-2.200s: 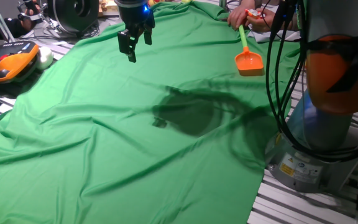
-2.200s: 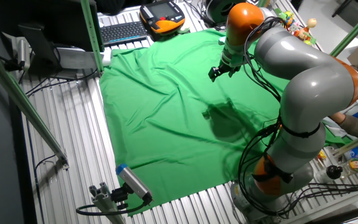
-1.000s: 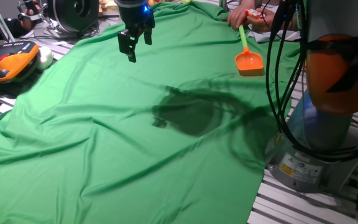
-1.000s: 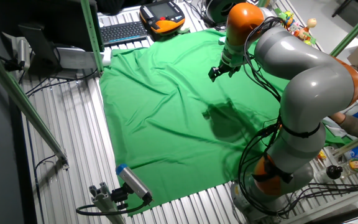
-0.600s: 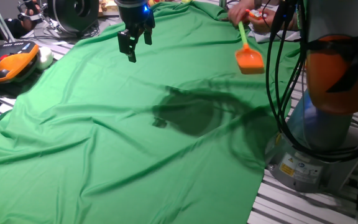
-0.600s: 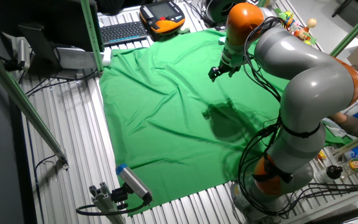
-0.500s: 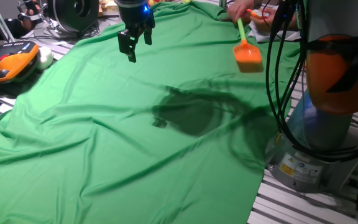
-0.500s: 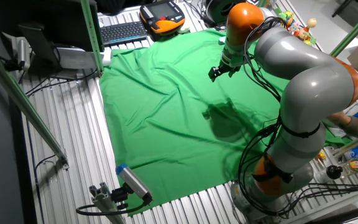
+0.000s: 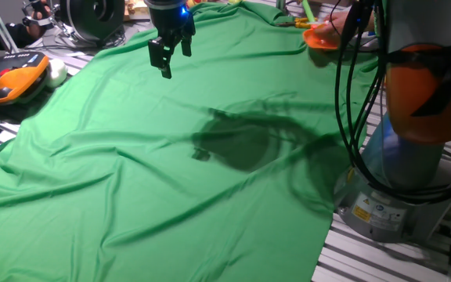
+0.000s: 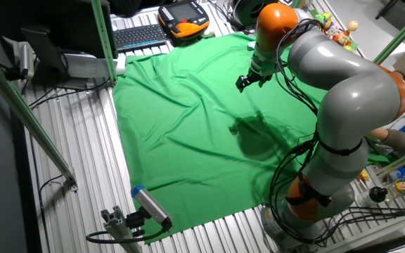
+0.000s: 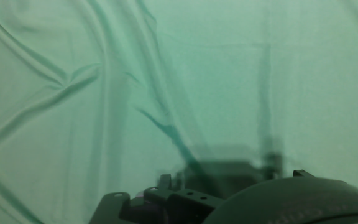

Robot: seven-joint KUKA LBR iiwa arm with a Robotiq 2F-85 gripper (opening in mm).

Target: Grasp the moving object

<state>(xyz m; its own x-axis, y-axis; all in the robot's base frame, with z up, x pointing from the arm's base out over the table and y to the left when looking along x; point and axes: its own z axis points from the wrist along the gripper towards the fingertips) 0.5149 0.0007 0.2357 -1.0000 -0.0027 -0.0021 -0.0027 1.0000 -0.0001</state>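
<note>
Hovering tool (image 9: pixel 169 53), jaws open

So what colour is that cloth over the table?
Green cloth, plain and wrinkled; clearest in the fixed views.

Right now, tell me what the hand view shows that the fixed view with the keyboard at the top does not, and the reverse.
Only the hand view shows, close up, the cloth's folds directly below the hand, and dark hardware at the bottom edge.

Only the fixed view shows the whole grey and orange arm, the claw above the cloth, the keyboard, the orange pendant and a person's hand at the right edge.

Both show the wrinkled green cloth, with no small red-orange toy on it.
</note>
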